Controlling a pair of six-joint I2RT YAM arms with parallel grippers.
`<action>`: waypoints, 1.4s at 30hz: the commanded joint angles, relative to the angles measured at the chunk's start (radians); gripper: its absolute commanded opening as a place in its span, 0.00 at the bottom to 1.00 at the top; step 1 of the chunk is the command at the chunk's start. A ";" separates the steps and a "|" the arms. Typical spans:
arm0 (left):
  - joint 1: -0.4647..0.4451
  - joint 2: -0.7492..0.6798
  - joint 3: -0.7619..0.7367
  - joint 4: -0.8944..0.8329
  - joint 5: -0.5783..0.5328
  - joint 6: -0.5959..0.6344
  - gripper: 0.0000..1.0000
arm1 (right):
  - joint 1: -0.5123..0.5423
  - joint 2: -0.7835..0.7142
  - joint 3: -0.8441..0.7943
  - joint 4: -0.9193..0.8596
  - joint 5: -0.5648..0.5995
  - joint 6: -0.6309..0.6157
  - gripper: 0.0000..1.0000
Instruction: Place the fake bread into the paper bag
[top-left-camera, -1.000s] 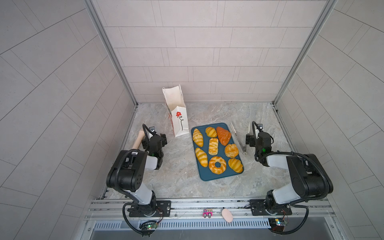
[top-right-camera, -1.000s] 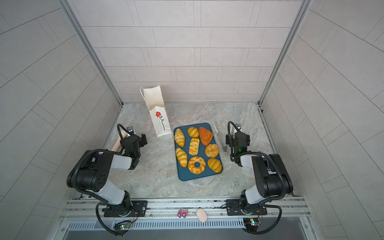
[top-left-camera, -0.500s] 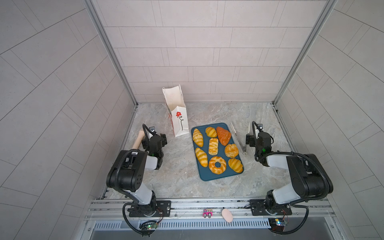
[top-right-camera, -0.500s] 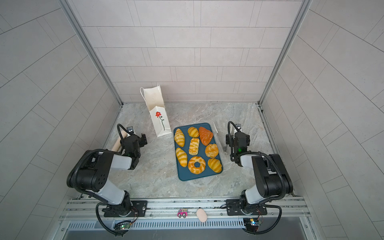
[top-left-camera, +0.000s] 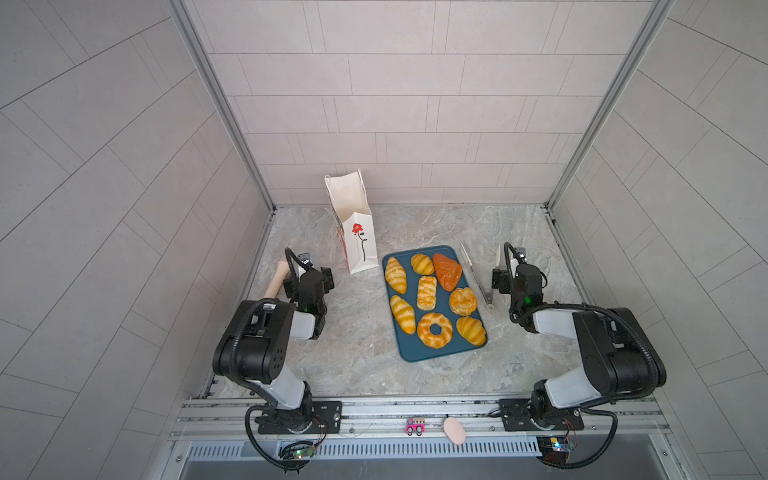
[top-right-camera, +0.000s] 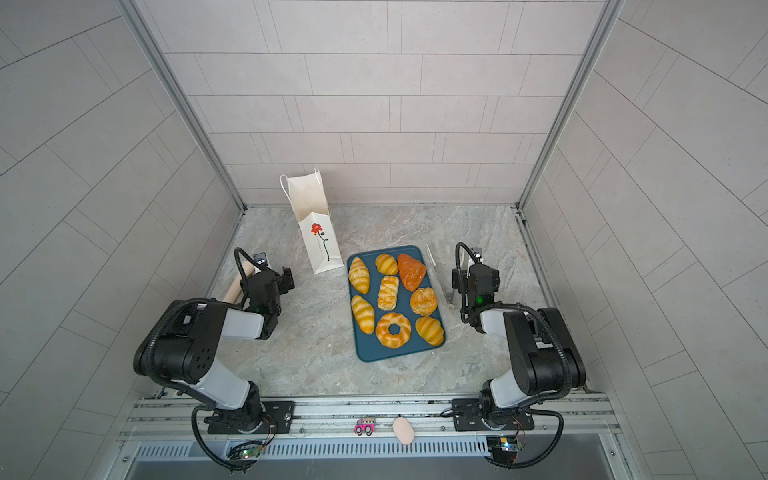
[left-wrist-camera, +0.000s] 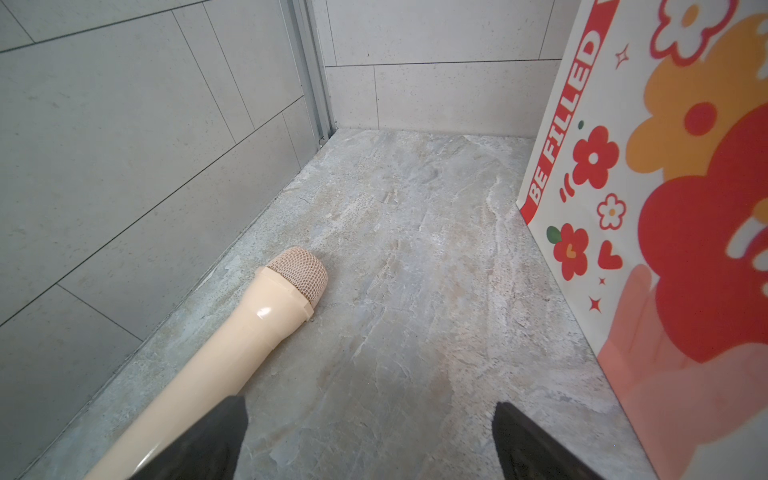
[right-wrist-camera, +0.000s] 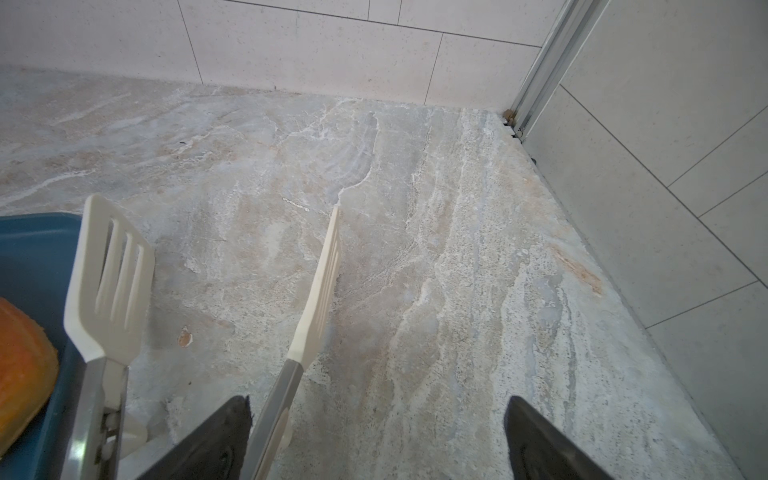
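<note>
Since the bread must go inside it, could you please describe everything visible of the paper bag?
The paper bag is tall and white, with thin white cord handles at its open mouth. Its front face carries a red flower on a black stem; the left wrist view shows another side with red and orange flowers and a red band reading BE FILLED. It stands upright on the marbled table, left of the blue tray and apart from it. Nothing shows inside.

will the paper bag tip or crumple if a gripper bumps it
Likely tips easily: the bag stands tall and narrow on a small base and looks empty, so probably light. Its thin paper walls would probably buckle under a push rather than slide.
</note>
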 joint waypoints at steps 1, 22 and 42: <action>-0.001 -0.054 -0.008 -0.002 0.016 0.008 1.00 | 0.000 0.004 -0.014 0.022 0.010 -0.004 0.93; -0.034 -0.578 0.505 -1.093 0.128 -0.310 0.95 | -0.015 -0.276 0.326 -0.828 -0.011 0.215 0.87; -0.119 -0.105 1.138 -1.431 0.245 -0.397 0.86 | -0.013 -0.372 0.297 -0.925 0.010 0.253 0.85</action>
